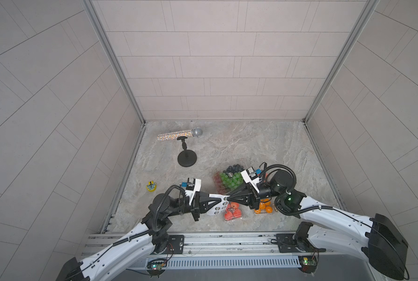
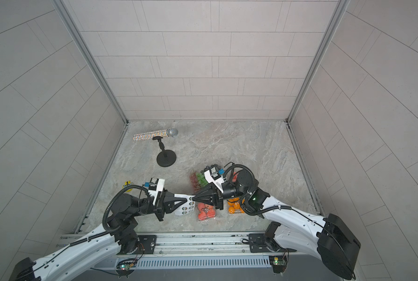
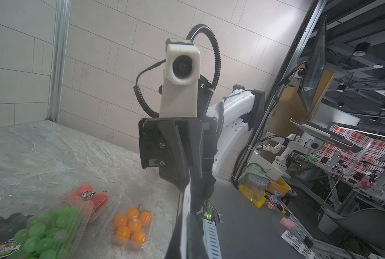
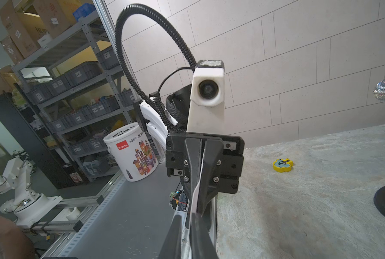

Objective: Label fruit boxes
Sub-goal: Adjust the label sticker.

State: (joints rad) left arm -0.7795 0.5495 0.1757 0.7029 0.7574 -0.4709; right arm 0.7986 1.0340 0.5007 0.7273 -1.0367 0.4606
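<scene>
Marble-grey table [image 1: 251,146] fills the cell, with tile walls [image 1: 203,73] on three sides and a rail [image 1: 215,239] along the near edge. In both top views my left claw [image 1: 223,199] is clenched on the sheet [image 1: 215,211]. My right claw [image 1: 229,199] meets it tip to tip over the far edge of a red box [image 1: 232,212]. The grape box [image 1: 229,181] lies just behind, and the orange box [image 1: 263,208] sits under my right wrist near the front edge. Open stone runs from the boxes to the back and right walls; the mic [image 1: 178,135], its stand [image 1: 187,159] and a yellow toy [image 1: 152,186] are on the left. Only the left wrist view shows a second red box [image 3: 88,197] beside the grape box, both labelled, and my right jaws pinched on the sheet's edge. The right wrist view shows the sheet running between my left jaws, with shelves [image 4: 75,89] and a white bucket [image 4: 133,154] beyond the table.
</scene>
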